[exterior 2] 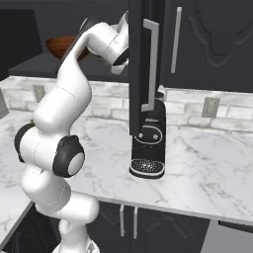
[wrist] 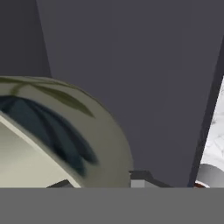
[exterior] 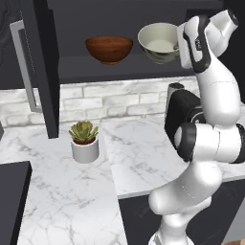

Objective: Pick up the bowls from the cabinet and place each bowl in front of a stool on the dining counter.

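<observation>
A white robot arm is reaching into the open dark cabinet [exterior: 119, 67], its gripper [wrist: 100, 183] pinching narrow on the rim of the pale green-grey bowl [exterior: 159, 43], which is tilting on the shelf. The brown wooden bowl [exterior: 109, 49] is sitting just beside it at nine o'clock. Below, a potted succulent [exterior: 84, 141] and a black coffee machine [exterior 2: 148, 143] are standing on the marble counter [exterior: 139, 158].

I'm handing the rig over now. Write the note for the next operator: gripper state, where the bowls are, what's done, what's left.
Gripper: shut on the greenish-grey bowl, at its right rim.
That bowl sits tilted on the cabinet shelf.
Reddish-brown bowl: on the same shelf, to its left, untouched.
Done: cabinet door open, first bowl gripped.
Left: carry both bowls to the dining counter, one before each stool.
</observation>
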Robot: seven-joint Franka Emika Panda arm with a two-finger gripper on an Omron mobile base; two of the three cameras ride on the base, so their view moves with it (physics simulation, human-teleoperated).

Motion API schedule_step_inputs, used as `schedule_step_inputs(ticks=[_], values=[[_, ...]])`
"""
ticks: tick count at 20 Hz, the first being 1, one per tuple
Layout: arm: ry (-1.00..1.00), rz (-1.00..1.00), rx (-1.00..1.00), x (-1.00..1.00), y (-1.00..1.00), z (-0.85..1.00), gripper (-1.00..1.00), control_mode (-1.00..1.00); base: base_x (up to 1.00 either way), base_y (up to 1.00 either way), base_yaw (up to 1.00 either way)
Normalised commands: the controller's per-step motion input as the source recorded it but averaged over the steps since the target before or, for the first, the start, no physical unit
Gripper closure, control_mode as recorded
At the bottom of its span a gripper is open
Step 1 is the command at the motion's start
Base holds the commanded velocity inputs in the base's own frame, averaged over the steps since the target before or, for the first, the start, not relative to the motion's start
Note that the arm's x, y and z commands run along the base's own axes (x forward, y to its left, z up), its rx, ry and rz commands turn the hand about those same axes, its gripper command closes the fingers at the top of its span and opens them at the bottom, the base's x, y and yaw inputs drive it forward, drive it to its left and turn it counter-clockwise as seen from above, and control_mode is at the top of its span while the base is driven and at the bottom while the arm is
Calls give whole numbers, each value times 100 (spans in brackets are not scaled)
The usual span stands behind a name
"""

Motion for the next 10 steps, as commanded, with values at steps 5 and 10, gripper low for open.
schedule_step_inputs(ticks=[5,10], values=[[-3,-8,6,-96,-2,0,100,-100,0,0,0],[9,-9,7,-100,5,0,100,-100,0,0,0]])
